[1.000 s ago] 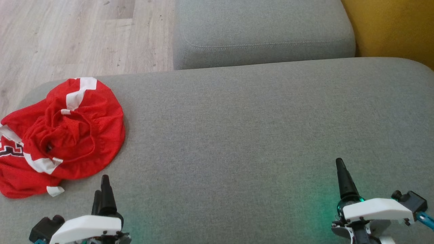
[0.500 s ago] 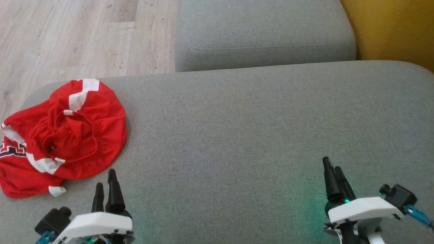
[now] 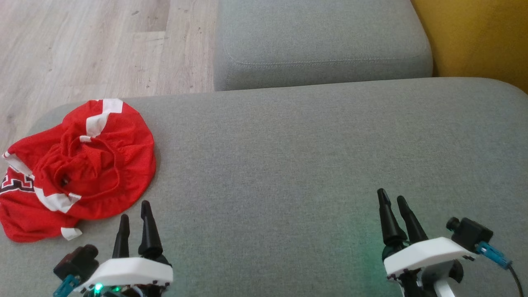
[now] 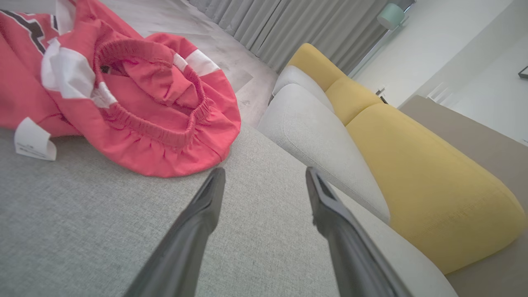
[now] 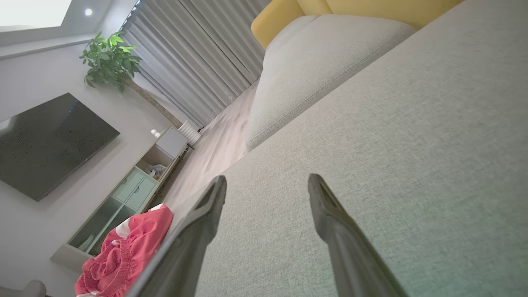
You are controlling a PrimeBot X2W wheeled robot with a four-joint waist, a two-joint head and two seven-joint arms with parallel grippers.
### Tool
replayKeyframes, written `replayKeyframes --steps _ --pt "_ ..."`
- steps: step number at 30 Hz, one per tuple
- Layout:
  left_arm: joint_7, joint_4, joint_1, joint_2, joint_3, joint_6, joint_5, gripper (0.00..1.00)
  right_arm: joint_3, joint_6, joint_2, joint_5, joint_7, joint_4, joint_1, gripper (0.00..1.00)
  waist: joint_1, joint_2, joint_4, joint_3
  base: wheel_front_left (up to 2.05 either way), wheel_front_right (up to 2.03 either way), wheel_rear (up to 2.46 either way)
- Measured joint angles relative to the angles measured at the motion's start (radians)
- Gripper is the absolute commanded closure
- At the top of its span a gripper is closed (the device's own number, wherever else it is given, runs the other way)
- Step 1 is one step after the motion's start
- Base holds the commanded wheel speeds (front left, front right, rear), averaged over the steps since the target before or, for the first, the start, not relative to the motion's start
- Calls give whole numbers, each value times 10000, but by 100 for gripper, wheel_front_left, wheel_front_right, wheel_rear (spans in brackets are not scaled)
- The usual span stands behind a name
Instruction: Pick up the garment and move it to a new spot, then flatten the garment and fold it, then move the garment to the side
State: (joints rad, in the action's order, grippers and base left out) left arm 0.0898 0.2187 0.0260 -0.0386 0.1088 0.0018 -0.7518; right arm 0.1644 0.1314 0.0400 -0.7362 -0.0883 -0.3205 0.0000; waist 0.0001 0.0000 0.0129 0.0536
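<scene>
**Left gripper** [image 3: 134, 210]: jaws apart and empty, over the front edge of the grey seat cushion [image 3: 288, 165], its tips just short of the garment [image 3: 82, 165] and seemingly poised for the first pick. **Right gripper** [image 3: 391, 195]: jaws apart and empty, well away toward the cushion's right end. The red-and-white garment lies crumpled at the cushion's left end, elastic waistband uppermost. The open shelf of the low cabinet [image 5: 123, 198] holds items too small to identify.
</scene>
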Motion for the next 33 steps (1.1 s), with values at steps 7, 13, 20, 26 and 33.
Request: replayKeyframes --steps 7,13,20,26,33 --pt "180 -92 4 -4 215 167 865 0 198 0 2 867 -188 -33 -127 0 0 0 21 42 0 0 0" --pt "364 -136 16 -10 267 259 1630 0 290 0 6 1538 -370 -104 -128 0 0 0 10 105 0 0 0" --pt "573 -94 34 -15 422 474 2615 0 508 0 10 2383 -575 -435 -128 0 -1 0 -14 232 0 0 0" --pt "715 2 51 -17 529 732 3381 0 514 0 13 3177 -713 -663 -128 0 -2 0 -5 356 0 0 0" --pt "922 224 83 -29 662 874 4205 0 512 0 15 4113 -911 -773 -128 0 -2 0 20 446 0 0 0"
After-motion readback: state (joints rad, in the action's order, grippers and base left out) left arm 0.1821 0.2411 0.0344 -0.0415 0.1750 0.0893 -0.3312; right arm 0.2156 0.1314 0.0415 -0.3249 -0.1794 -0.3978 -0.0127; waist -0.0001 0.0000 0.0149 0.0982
